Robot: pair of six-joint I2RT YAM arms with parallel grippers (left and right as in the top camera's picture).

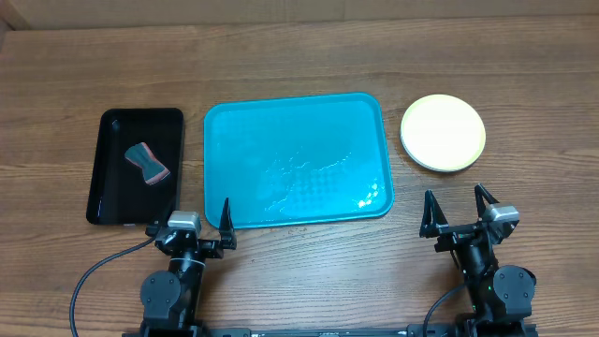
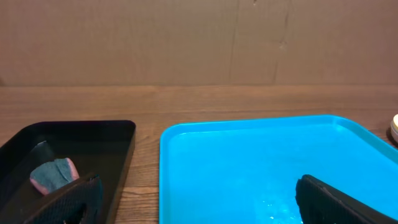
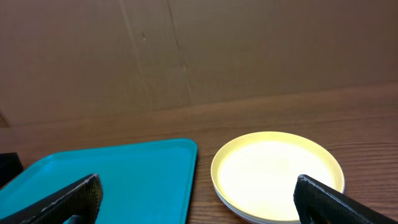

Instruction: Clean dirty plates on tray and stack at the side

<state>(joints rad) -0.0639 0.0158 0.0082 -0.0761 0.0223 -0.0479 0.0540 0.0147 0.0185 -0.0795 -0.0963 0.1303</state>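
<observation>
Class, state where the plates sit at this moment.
In the overhead view, the plates sit stacked on the table, just right of the turquoise tray.

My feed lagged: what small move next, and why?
Probably none; stay parked. The plates sit stacked right of the bare tray, the sponge lies in the black tray, and the left pincer and right pincer stand open, empty.

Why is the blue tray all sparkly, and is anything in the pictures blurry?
Overhead view: glare makes white glints on the tray, toward its near right corner. Left wrist view: the dark fingers up close look soft, out of focus. Right wrist view: the top plate glows washed-out bright.
</observation>
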